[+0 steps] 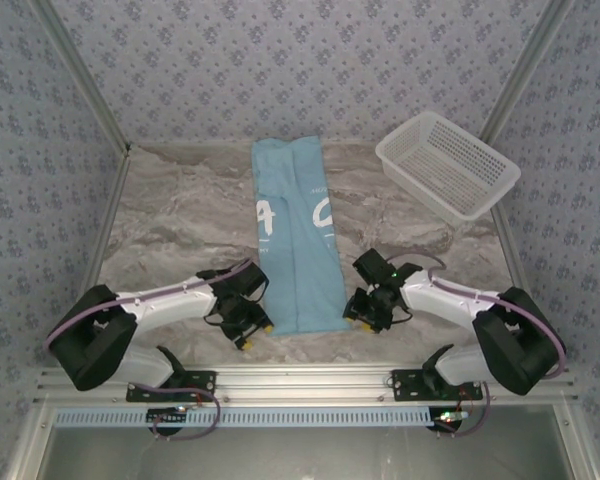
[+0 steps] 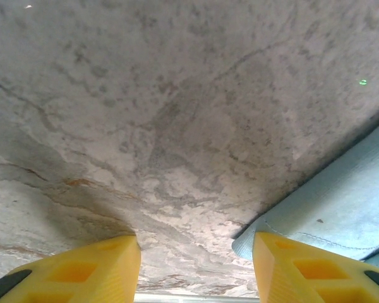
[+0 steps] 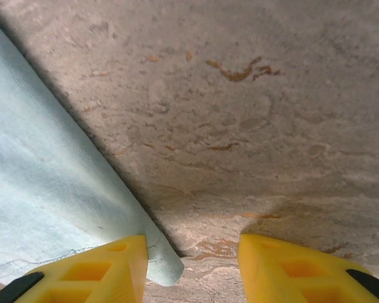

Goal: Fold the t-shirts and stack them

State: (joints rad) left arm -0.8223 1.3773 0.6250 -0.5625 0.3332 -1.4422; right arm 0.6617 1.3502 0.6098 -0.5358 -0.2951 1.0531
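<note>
My left gripper [image 1: 256,333] and right gripper [image 1: 358,318] are hanging open, empty; the shirt [image 1: 295,235] is lying folded narrow, near end between them, long axis running away from me (each near corner just beside one gripper, neither nearer).

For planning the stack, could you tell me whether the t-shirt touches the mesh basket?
Apart: the top view shows bare tabletop between the blue t-shirt and white mesh basket.
</note>
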